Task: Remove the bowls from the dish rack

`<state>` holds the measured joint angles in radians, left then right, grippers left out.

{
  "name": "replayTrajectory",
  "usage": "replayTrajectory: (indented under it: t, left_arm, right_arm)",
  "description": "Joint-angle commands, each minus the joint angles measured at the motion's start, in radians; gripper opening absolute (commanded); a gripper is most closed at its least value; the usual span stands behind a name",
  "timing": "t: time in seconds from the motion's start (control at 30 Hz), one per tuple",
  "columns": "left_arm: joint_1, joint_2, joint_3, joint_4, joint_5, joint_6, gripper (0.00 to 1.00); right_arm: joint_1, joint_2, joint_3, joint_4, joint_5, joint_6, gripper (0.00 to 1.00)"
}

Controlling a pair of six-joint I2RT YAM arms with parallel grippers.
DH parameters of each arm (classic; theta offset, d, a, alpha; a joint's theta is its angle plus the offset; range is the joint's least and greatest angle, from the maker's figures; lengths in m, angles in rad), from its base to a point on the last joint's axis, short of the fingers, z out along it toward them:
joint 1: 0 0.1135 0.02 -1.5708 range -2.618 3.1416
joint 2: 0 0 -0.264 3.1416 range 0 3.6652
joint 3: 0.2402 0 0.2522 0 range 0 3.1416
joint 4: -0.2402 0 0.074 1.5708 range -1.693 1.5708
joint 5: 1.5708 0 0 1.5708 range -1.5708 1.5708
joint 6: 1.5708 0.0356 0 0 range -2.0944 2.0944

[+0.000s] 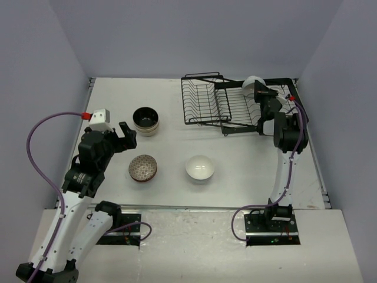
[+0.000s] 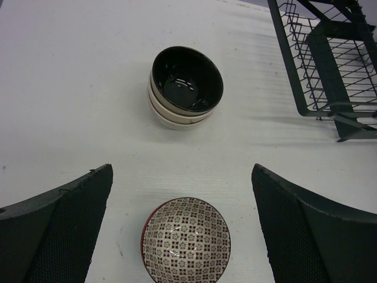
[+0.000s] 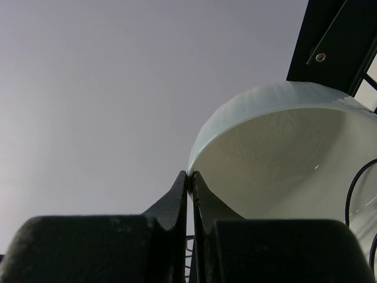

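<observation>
The black wire dish rack (image 1: pixel 218 103) stands at the back right; its corner shows in the left wrist view (image 2: pixel 330 65). My right gripper (image 1: pixel 263 93) is at the rack's right end, and in the right wrist view its jaws (image 3: pixel 189 175) are shut on the rim of a plain white bowl (image 3: pixel 288 159), which shows tilted above the rack (image 1: pixel 254 84). On the table lie a stack of beige bowls with dark insides (image 1: pixel 146 120) (image 2: pixel 186 87), a reddish-brown patterned bowl (image 1: pixel 143 168) (image 2: pixel 186 240) and a white bowl (image 1: pixel 199 168). My left gripper (image 1: pixel 126 137) (image 2: pixel 181 171) is open and empty above the patterned bowl.
Grey walls close the table on three sides. The rack's smaller basket (image 1: pixel 203 97) holds no bowls that I can see. Purple cables run along both arms.
</observation>
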<state>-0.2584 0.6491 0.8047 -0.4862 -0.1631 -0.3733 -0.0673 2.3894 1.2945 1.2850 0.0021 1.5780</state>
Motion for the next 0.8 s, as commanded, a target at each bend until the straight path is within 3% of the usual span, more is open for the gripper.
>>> replayTrajectory:
  t: [0.0, 0.13, 0.27, 0.4, 0.53, 0.63, 0.77]
  left_arm:
    - [-0.007, -0.003, -0.006, 0.046, 0.007, 0.030, 1.00]
    - [-0.007, -0.002, -0.007, 0.047, 0.010, 0.031, 1.00]
    - [-0.007, -0.005, -0.007, 0.047, 0.013, 0.031, 1.00]
    - [-0.007, -0.003, -0.007, 0.052, 0.017, 0.033, 1.00]
    - [-0.007, -0.003, -0.009, 0.054, 0.022, 0.033, 1.00]
    - [-0.008, -0.009, -0.009, 0.052, 0.023, 0.034, 1.00]
    - [-0.013, -0.014, -0.009, 0.054, 0.022, 0.034, 1.00]
  right_arm:
    - [0.024, 0.008, 0.078, 0.373, -0.034, 0.017, 0.00]
    - [0.027, -0.024, 0.081, 0.376, -0.039, 0.040, 0.00]
    - [0.032, -0.117, -0.042, 0.376, -0.005, 0.001, 0.00]
    - [0.057, -0.260, -0.214, 0.358, 0.157, 0.036, 0.00]
    - [0.092, -0.409, -0.337, 0.206, 0.262, -0.016, 0.00]
    - [0.104, -0.406, -0.337, 0.155, 0.318, 0.046, 0.00]
    - [0.104, -0.319, -0.319, 0.246, 0.309, 0.091, 0.00]
